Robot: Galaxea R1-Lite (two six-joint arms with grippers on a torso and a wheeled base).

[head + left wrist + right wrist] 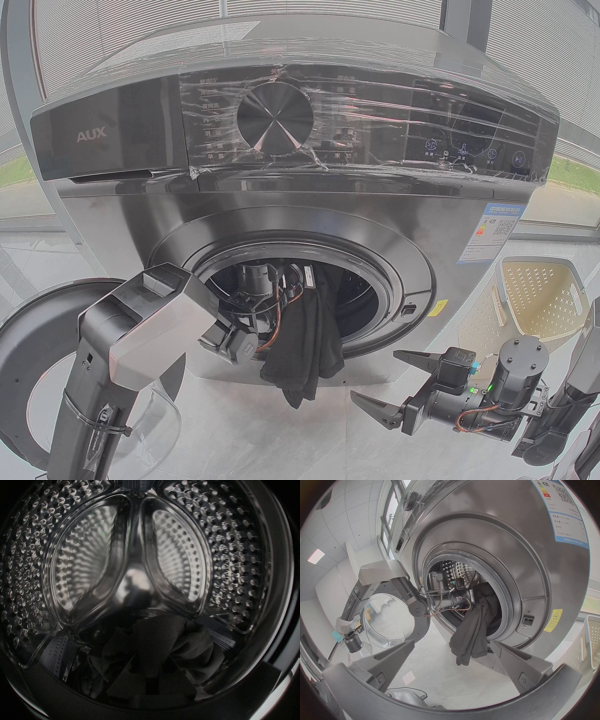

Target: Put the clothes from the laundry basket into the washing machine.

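At the front of the washing machine (350, 206), the round door (31, 350) stands swung open to the robot's left. A black garment (306, 337) hangs over the lower rim of the opening, its upper part inside and its lower part trailing down the front panel. Dark cloth (162, 648) lies bunched at the bottom of the perforated drum (237, 558). The left arm (150, 325) reaches into the opening just beside the garment; the left gripper is nearly closed. The right gripper (374, 375) hangs low and to the right of the opening, jaws spread wide and holding nothing, apart from the garment. The cream laundry basket (537, 287) stands beside the machine on the right.
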